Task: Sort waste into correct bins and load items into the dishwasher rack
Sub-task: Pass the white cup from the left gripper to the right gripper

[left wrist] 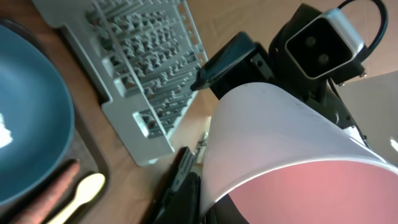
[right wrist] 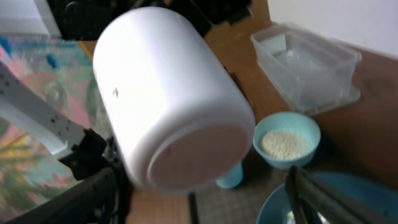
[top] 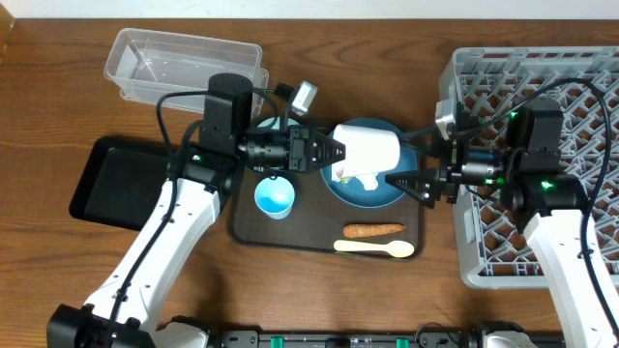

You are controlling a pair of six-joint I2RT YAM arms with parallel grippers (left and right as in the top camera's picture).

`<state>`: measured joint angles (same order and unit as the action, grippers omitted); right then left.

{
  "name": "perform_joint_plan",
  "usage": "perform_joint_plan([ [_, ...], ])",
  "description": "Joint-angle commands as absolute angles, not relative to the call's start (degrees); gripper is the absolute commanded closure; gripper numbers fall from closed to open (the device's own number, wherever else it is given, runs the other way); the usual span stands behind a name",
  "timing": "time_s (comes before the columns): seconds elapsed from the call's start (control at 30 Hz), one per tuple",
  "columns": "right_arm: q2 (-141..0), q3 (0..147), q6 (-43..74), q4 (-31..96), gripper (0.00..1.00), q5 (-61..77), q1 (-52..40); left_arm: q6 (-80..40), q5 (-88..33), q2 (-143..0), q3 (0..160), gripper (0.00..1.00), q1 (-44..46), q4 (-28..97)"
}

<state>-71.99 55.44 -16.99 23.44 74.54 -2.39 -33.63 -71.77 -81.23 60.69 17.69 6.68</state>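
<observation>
My left gripper (top: 334, 152) is shut on the rim of a white mug (top: 369, 149) and holds it on its side above the blue plate (top: 398, 193). In the left wrist view the mug (left wrist: 273, 130) fills the lower right with its pinkish inside, gripped at the jaws (left wrist: 205, 199). My right gripper (top: 408, 184) is open, just right of the mug and pointing at it. In the right wrist view the mug's base (right wrist: 174, 106) is close between the spread fingers (right wrist: 199, 190). The grey dishwasher rack (top: 580, 87) stands at the right.
A dark tray (top: 253, 228) holds the plate, a small blue cup (top: 275, 197), a carrot (top: 372, 230) and a pale spoon (top: 375, 248). A white scrap (top: 350, 178) lies on the plate. A blue bowl of rice (right wrist: 286, 140), a clear bin (top: 184, 63) and a black bin (top: 111, 179) are at the left.
</observation>
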Motion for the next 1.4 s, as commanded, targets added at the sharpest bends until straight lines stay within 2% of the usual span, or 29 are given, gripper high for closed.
perform_joint_plan([
  [0.0,-72.29,56.55,-18.06,21.43,0.23,76.97,-4.05,-35.68,-74.04,-81.23,61.95,0.94,19.18,6.28],
  [0.27,-72.29,56.55,-18.06,19.88,0.24,76.99,-4.97,-35.9,-70.67,-81.23,61.95,0.94,22.02,6.28],
  [0.73,-72.29,56.55,-18.06,16.01,0.46,80.55,-4.95,-37.21,-69.78,-81.23,61.95,0.94,22.48,6.26],
  [1.0,-72.29,56.55,-18.06,16.01,0.48,80.62,-4.95,-37.21,-69.8,-81.23,61.95,0.93,22.48,6.28],
  [1.2,-72.29,56.55,-17.98,16.01,0.46,80.64,-4.95,-37.21,-68.27,-81.23,61.95,0.89,22.48,6.37],
  [1.3,-72.29,56.55,-17.69,16.03,0.5,80.64,-4.95,-37.19,-67.48,-81.23,61.95,0.7,22.48,6.35],
  [1.37,-72.29,56.55,-17.58,16.01,0.53,80.64,-4.95,-37.17,-67.31,-81.23,61.95,0.69,22.48,6.35],
])
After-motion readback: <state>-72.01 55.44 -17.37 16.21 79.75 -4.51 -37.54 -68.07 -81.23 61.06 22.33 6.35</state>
